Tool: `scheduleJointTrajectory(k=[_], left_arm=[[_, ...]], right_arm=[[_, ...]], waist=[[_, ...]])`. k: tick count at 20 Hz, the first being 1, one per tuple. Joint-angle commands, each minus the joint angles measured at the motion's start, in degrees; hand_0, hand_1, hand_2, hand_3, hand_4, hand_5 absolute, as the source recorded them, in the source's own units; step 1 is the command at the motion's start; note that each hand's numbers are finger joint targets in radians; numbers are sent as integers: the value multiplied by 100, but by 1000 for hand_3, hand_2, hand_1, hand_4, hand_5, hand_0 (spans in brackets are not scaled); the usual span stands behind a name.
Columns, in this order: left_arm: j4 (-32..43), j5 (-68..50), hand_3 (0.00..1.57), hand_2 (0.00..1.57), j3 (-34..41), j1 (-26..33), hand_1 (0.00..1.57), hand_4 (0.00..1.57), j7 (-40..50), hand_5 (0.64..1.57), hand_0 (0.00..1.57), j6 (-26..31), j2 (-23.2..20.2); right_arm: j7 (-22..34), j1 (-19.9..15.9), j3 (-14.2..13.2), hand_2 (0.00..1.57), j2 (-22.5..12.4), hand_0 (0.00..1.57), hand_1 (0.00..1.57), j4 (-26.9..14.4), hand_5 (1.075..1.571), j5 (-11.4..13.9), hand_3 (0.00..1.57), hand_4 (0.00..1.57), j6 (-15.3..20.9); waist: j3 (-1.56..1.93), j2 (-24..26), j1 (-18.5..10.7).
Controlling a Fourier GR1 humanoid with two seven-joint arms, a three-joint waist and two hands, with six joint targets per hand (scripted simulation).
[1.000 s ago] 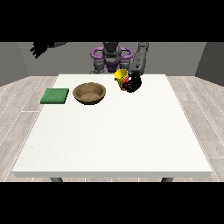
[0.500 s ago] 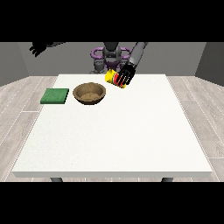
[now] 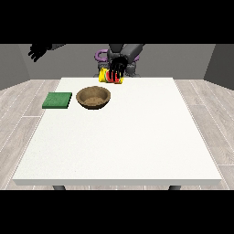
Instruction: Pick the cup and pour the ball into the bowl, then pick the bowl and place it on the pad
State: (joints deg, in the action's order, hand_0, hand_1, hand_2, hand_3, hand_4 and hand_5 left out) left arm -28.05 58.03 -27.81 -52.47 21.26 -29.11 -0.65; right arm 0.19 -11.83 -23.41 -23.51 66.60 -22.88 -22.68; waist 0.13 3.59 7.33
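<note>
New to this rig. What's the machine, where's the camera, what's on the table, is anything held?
It is a humanoid robot with two arms, each ending in a black robot hand. There is one picture, the front view: the camera stands across the white table and faces the robot, which appears small at the top.

On the table lie a brown bowl and, toward the view's left, a flat green pad. They are apart, not touching.

The robot hand nearer the view's right has its fingers curled round a yellow cup, held in the air above the table's far edge, just beyond the bowl. Something red shows at the cup, likely the print on its side, though I cannot tell for sure.

The other robot hand is raised off to the view's left, fingers spread, holding nothing.
</note>
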Motion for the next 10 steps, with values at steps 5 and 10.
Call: scheduleJointTrajectory(k=[5, 10], left_arm=[[438, 1349, 1571, 1571, -903, -945, 1453, 1090, 1152, 1569, 1453, 1088, 63], [-408, 1356, 1548, 1341, -1709, -531, 410, 1019, 1760, 1571, 410, 2319, 64]], right_arm=[[-67, -269, 111, 0, 116, 0, 0, -180, 1555, 89, 293, 699, 94], [73, -636, 522, 0, 478, 0, 0, -227, 1553, 237, 328, 690, 209]], waist=[[-6, 14, -6], [-9, 172, 568]])
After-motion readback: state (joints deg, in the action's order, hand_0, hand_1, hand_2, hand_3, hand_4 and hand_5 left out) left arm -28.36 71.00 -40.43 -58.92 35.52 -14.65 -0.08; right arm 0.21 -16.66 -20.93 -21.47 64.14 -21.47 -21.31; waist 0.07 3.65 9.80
